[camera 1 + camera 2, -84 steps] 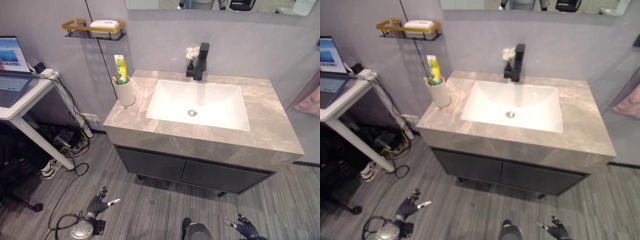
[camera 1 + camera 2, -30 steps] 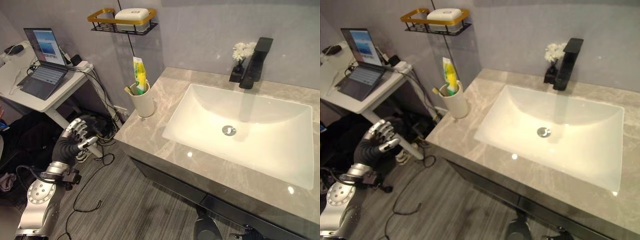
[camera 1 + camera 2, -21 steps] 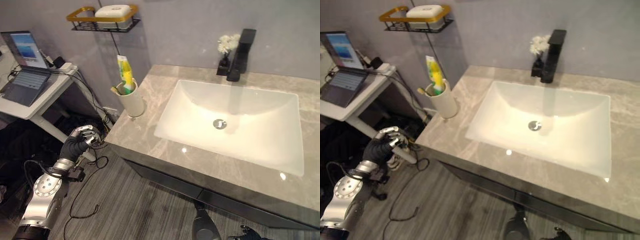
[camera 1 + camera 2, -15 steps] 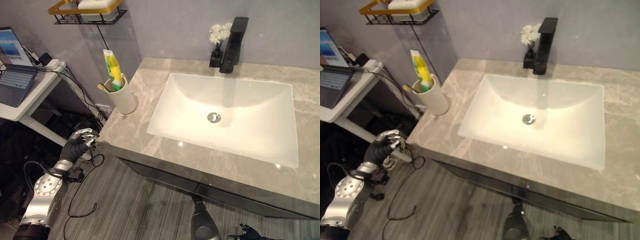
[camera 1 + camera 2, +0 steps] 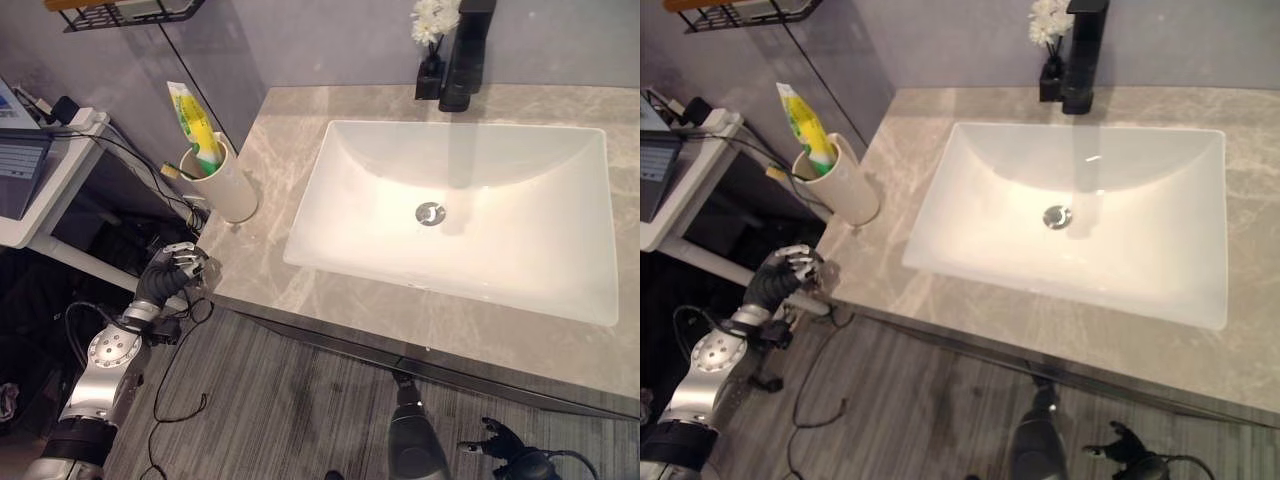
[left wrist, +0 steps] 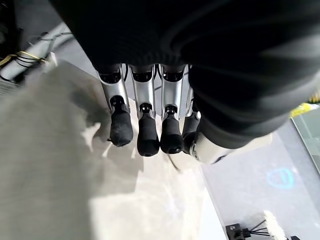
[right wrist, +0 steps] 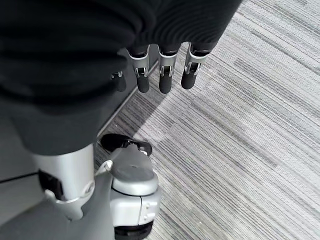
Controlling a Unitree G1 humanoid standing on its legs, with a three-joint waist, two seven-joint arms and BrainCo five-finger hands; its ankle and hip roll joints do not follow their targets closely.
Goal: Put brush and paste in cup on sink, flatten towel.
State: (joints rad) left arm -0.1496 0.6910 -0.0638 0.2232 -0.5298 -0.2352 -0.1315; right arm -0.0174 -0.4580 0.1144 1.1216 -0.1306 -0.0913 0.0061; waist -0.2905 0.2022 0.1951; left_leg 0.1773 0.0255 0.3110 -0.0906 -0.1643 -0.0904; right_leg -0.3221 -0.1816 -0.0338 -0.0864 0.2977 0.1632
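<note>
A white cup [image 5: 230, 187] stands on the grey stone counter [image 5: 275, 120] at its left end, left of the basin. A yellow-green paste tube [image 5: 194, 122] and a brush [image 5: 176, 171] stick out of the cup. My left hand [image 5: 170, 273] hovers at the counter's front left corner, a little below the cup, holding nothing. Its fingers [image 6: 145, 132] are closed just over the stone top. My right hand [image 5: 505, 443] hangs low in front of the cabinet, fingers [image 7: 165, 80] loose above the striped floor.
A white basin [image 5: 500, 240] fills the counter's middle, with a black tap [image 5: 465, 55] and a small vase of white flowers [image 5: 432, 15] behind it. A white desk [image 5: 45, 185] with a laptop [image 5: 15, 165] stands left of the counter. A wire shelf [image 5: 120, 10] hangs above.
The camera has tilted down and shifted. My left hand has come up from a little below the counter top and moved forward, closer to the counter's front left corner. The right hand stays low.
</note>
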